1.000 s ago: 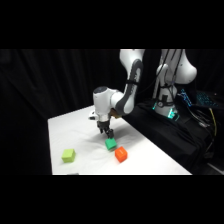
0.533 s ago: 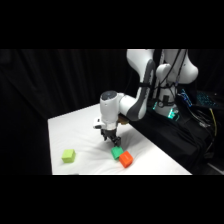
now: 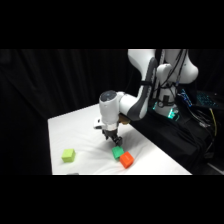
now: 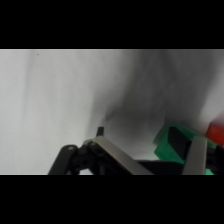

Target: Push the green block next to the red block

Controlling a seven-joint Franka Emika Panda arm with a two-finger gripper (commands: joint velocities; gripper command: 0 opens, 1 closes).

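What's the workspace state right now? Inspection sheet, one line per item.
Surface: white table, some creases in the covering.
Job's things: green block against the red block, near the front edge.
Clutter: lime block apart at the left.
Grippers: gripper low, just behind the green block; finger state not readable.
Cables: dark cables on the equipment at right.
Surroundings: black curtain backdrop; green light by the arm's base.

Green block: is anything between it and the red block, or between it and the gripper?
Nothing visible. The small emerald-green cube already sits against the small red-orange cube, and the gripper is right above it. The lime cube lies well apart.
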